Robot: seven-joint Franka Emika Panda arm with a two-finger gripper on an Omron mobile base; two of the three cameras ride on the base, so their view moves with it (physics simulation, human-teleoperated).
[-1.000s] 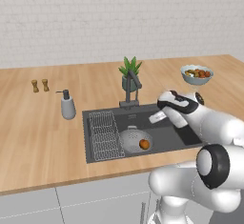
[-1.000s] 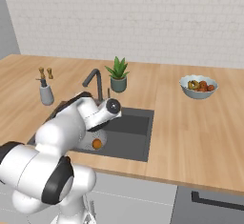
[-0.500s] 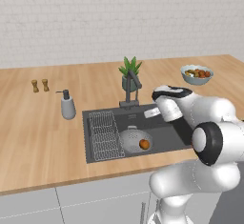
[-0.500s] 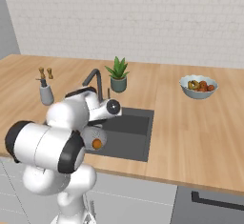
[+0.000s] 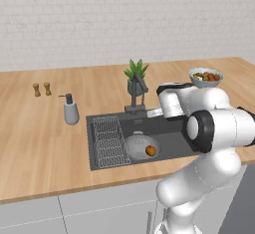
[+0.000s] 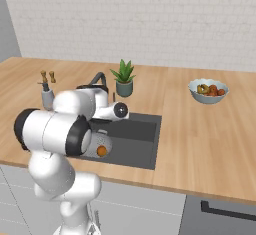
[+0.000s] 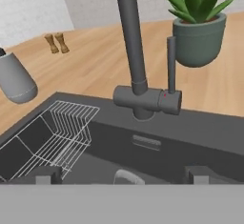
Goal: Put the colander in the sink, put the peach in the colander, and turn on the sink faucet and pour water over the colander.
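The light-grey colander (image 5: pixel 141 146) (image 6: pixel 102 143) sits on the floor of the dark sink (image 5: pixel 172 139) (image 6: pixel 141 140), beside the wire rack (image 5: pixel 109 141). In the colander lies the orange peach (image 5: pixel 150 151) (image 6: pixel 101 151). The dark sink faucet (image 5: pixel 137 96) (image 6: pixel 98 78) (image 7: pixel 136 61) stands on the back rim, with its thin lever (image 7: pixel 171 63) upright on the right side. My gripper (image 5: pixel 151 112) (image 7: pixel 122 174) is open, low over the sink's back edge, facing the faucet base at a short distance and holding nothing. No water is running.
A grey soap dispenser (image 5: pixel 71 111) (image 7: pixel 16 80) stands left of the sink. A potted plant (image 5: pixel 135 78) (image 7: pixel 198 27) is right behind the faucet. A pale fruit bowl (image 5: pixel 205 77) (image 6: pixel 209 90) sits at the back right, and two small shakers (image 5: pixel 42 89) at the far left.
My hand has swung from above the sink's right side back and left towards the faucet base. The jaws stayed open. Colander and peach have not moved.
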